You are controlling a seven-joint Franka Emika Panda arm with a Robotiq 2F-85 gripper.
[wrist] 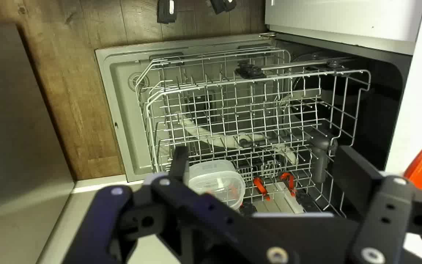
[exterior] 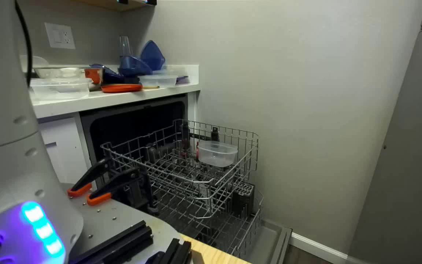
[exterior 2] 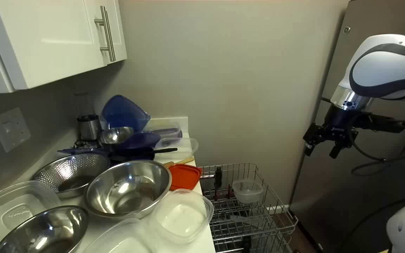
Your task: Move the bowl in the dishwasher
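Observation:
The bowl (exterior: pixel 217 154) is pale and translucent. It sits in the pulled-out upper wire rack of the dishwasher (exterior: pixel 137 117), toward the wall side. It also shows in an exterior view (exterior 2: pixel 247 191) and in the wrist view (wrist: pixel 216 179), where a finger partly covers it. The grey rack (wrist: pixel 229 83) has upright tines. My gripper (exterior 2: pixel 321 150) is high above and to the side of the rack, apart from the bowl. In the wrist view my gripper (wrist: pixel 264 172) has its fingers wide apart with nothing held between them.
The counter (exterior: pixel 123 96) holds steel bowls (exterior 2: pixel 128 189), a colander (exterior 2: pixel 72 172), clear containers (exterior 2: pixel 183 214), blue items (exterior 2: pixel 125 112) and a red lid (exterior 2: pixel 185 176). A lower rack (exterior: pixel 229 231) is also out over the lowered door (exterior: pixel 269 242). A wall and a tall grey panel (exterior 2: pixel 329 196) stand nearby.

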